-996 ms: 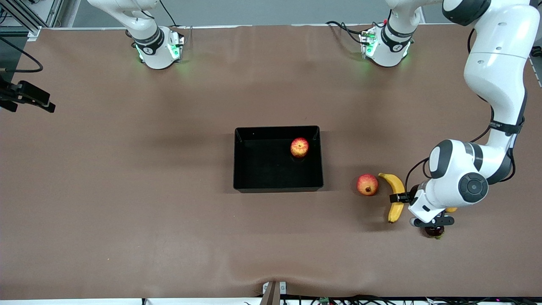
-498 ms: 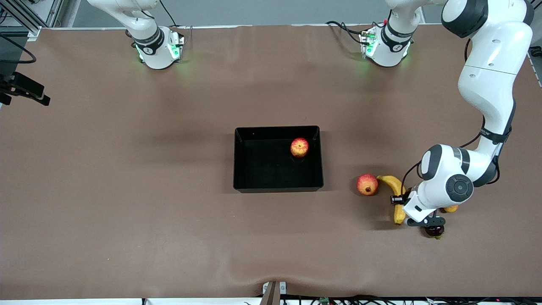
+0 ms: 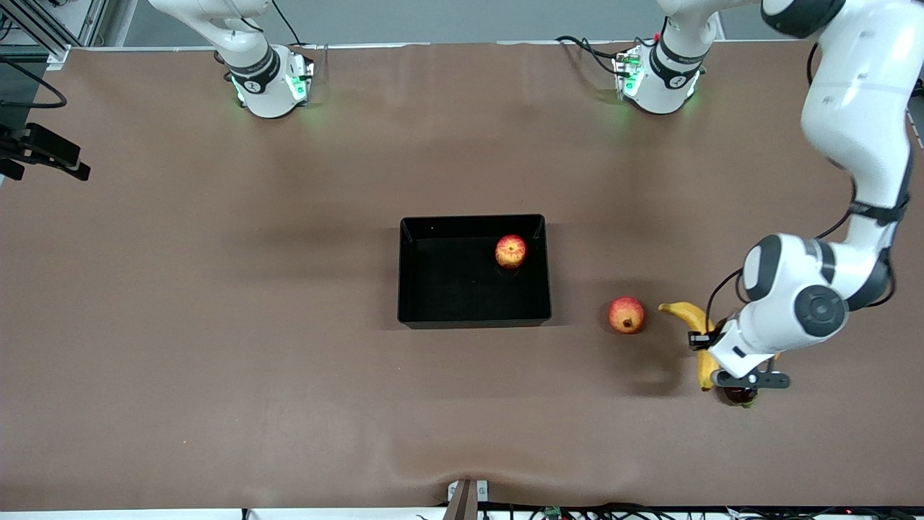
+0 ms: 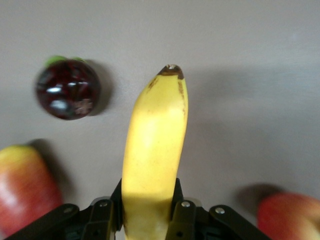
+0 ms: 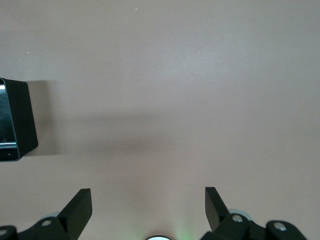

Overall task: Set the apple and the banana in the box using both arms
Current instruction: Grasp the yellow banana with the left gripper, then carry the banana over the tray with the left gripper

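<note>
Brown matting covers the table [image 3: 216, 325] in the front view; the black box [image 3: 474, 318] sits mid-table with the apple [image 3: 510, 251] inside. Toward the left arm's end, the left gripper [image 3: 711, 354] clamps the banana [image 3: 691, 315], whose long axis runs toward the camera, beside a red-orange fruit [image 3: 626, 315].

Left wrist view: the fingers [image 4: 181, 215] pinch the banana, its dark tip pointing away; a dark round fruit [image 4: 68, 89] lies nearby.

Right wrist view: the right gripper [image 5: 148, 207] waits over bare matting, spread wide and empty.

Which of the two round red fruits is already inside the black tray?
The apple, red with pale yellow streaks, lies in the box. The redder fruit with a dark nub sits on the table beside the banana.
</note>
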`<state>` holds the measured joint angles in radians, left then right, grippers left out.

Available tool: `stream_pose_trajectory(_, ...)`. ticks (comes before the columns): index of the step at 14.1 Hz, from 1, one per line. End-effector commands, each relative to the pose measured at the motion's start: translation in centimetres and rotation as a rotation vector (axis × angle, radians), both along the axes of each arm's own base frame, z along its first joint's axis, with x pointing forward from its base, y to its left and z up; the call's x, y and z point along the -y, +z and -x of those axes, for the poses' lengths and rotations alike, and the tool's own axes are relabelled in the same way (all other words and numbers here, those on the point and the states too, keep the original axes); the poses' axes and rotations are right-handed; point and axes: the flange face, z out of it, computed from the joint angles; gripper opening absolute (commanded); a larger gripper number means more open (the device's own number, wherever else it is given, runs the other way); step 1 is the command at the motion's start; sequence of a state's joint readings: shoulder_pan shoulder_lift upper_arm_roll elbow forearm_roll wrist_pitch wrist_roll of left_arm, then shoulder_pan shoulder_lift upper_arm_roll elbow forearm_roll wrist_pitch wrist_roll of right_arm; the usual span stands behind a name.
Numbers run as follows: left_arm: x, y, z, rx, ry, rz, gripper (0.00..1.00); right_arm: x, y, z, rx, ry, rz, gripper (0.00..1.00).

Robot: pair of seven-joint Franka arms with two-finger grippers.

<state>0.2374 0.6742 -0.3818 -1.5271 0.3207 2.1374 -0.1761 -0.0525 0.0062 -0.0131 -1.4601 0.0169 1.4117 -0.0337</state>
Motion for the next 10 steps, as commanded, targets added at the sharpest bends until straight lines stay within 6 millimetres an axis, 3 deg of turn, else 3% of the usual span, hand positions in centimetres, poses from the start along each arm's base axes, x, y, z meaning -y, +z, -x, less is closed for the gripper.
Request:
stream_pose_trajectory(1, 3.9, 6.1, 1.8, 0.002, -0.054, -0.023, 0.00, -0.4, 0.2, -0.1, 0.000, 0.010, -0.011, 1.00)
stream_pose_trajectory(5, 10.0, 10.4, 3.1, 0.000, -0.062, 0.035, 0.00, -0.2, 0.2, -0.2, 0.000, 0.010, -0.009, 1.00)
stream_pose_trajectory(8, 15.5, 11.3, 4.6, -0.002, 0.000, 0.067, 0.00, -0.3, 0.2, -0.2, 0.000, 0.012, -0.011, 1.00)
stream_pose_trajectory(10, 20.9, 11.5, 6.4, -0.003, 0.034, 0.074, 0.00, -0.3, 0.2, -0.2, 0.000, 0.012, -0.011, 1.00)
